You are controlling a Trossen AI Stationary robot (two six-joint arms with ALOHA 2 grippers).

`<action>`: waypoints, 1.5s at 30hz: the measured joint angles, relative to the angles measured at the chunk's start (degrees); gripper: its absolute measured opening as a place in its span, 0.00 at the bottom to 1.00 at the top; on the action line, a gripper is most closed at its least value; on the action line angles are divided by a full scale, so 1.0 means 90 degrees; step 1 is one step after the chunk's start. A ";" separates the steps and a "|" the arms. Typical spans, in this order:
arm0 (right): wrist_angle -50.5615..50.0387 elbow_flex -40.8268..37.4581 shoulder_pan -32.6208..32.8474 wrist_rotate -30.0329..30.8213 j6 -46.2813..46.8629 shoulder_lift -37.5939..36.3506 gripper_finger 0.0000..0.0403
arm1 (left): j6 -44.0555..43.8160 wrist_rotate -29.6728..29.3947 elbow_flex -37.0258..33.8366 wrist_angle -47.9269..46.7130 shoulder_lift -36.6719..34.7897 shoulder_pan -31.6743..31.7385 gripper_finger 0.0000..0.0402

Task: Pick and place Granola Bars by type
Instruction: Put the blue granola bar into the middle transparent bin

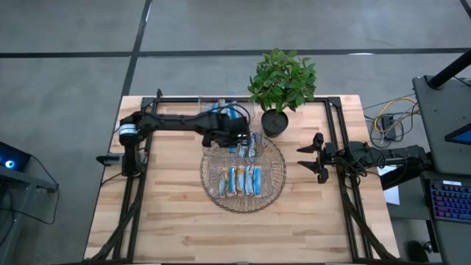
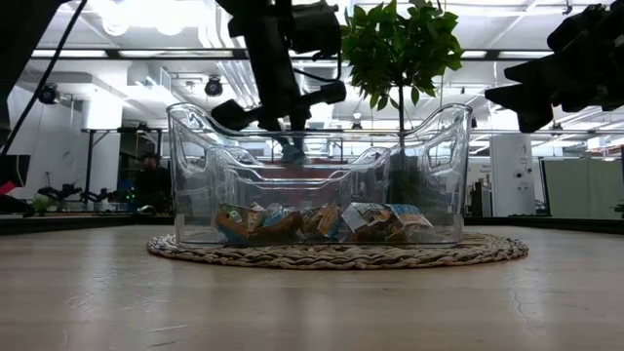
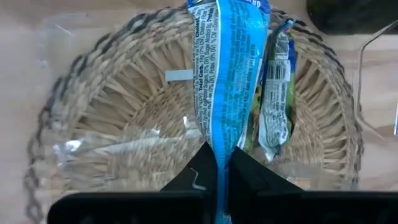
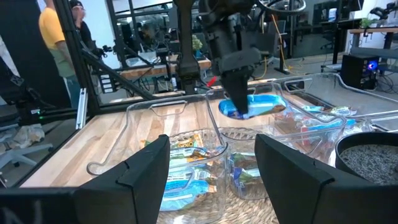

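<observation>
My left gripper (image 1: 237, 140) is shut on a bright blue granola bar (image 3: 230, 74) and hovers over the far part of the round woven mat (image 1: 274, 193). Under it a clear container (image 3: 81, 149) holds at least two bars. A nearer clear container (image 1: 221, 193) on the mat holds several bars (image 1: 243, 180) lying on its floor. Another clear bin (image 1: 210, 103) with blue bars sits at the table's far side. My right gripper (image 1: 313, 156) waits open at the right, apart from everything. My left gripper pinches the blue bar's end (image 3: 219, 163) between its two fingers. The fingers (image 4: 239, 93) come from above, slanting steeply down. The bar sticks out past the fingertips, roughly level in the right wrist view, lifted clear above the container.
A potted plant (image 1: 283, 81) in a dark pot (image 1: 274, 121) stands just beyond the mat's far right. Dark frame rails (image 1: 337, 140) run along the table's sides. Bare wooden tabletop (image 1: 162, 213) lies on the near side.
</observation>
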 joint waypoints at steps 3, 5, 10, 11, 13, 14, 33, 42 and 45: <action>0.0000 0.0000 0.0000 -0.0001 0.0000 0.0000 0.56 | -0.0226 0.0002 -0.0249 0.0331 -0.0002 0.0010 0.00; 0.0000 0.0000 0.0000 -0.0001 0.0000 0.0001 0.56 | -0.0284 0.0005 -0.0360 0.0480 0.0000 0.0013 0.00; 0.0000 0.0000 0.0000 -0.0001 0.0000 0.0000 0.56 | -0.0398 0.0007 -0.0593 0.0752 -0.0005 0.0012 0.00; 0.0000 0.0000 0.0000 0.0001 0.0000 0.0000 0.56 | -0.0402 0.0007 -0.0642 0.0843 -0.0003 0.0012 0.00; 0.0000 0.0000 0.0000 -0.0001 0.0000 0.0000 0.56 | -0.0405 0.0007 -0.0723 0.1002 -0.0003 0.0019 0.00; 0.0000 0.0000 0.0000 -0.0001 0.0000 0.0000 0.56 | -0.0405 0.0007 -0.0748 0.1072 0.0001 0.0019 0.00; 0.0000 0.0001 0.0000 -0.0001 0.0000 0.0002 0.56 | -0.0407 0.0321 -0.0645 0.1654 0.0664 0.0053 0.01; 0.0000 0.0001 0.0000 -0.0001 0.0000 0.0001 0.56 | -0.0273 0.0330 -0.0588 0.1640 0.0666 0.0056 0.13; 0.0000 0.0000 0.0000 -0.0001 0.0000 0.0002 0.56 | -0.0219 0.0295 -0.0516 0.1635 0.0666 0.0057 0.19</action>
